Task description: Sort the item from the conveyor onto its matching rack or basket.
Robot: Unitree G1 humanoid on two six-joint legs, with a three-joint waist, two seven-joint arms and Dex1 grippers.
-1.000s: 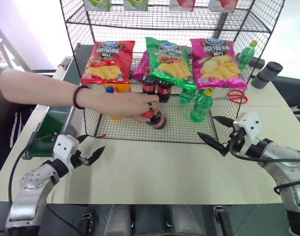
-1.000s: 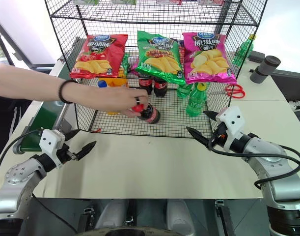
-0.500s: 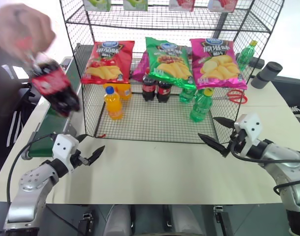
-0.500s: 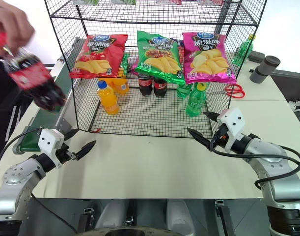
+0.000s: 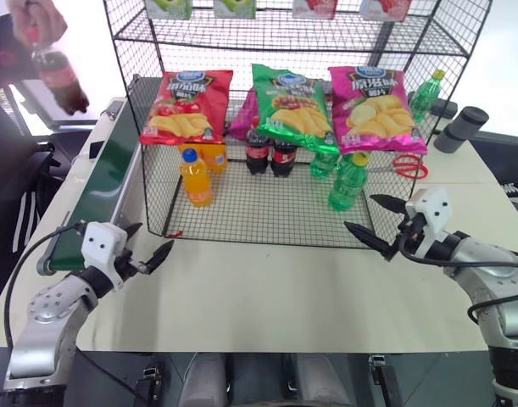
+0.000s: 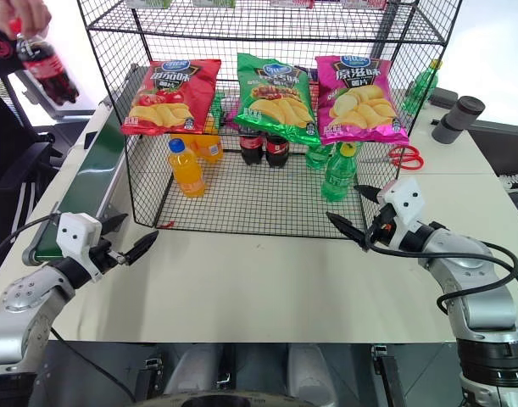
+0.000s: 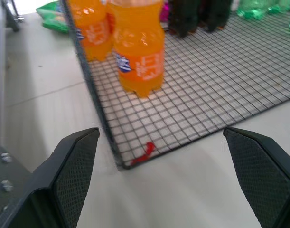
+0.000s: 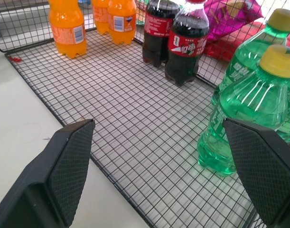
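A person's hand holds the item, a cola bottle (image 5: 62, 76) with a red label, high at the far left above the conveyor (image 5: 102, 191). The conveyor's dark green belt runs along the left side of the black wire rack (image 5: 267, 216). Two more cola bottles (image 8: 186, 42) stand at the back of the rack floor. My left gripper (image 5: 150, 239) is open and empty, low over the table by the rack's front left corner. My right gripper (image 5: 360, 212) is open and empty at the rack's front right corner, pointing in over the mesh floor.
On the rack floor stand orange soda bottles (image 7: 139, 47) at the left and green bottles (image 8: 251, 102) at the right. Crisp bags (image 5: 286, 102) hang above them. Red scissors (image 5: 409, 165) and a grey cylinder (image 5: 462, 129) lie to the right on the cream table (image 5: 267, 288).
The person's hand lifted a cola bottle off the rack floor and carried it up and to the far left, over the conveyor. Both grippers stayed open, almost in place.
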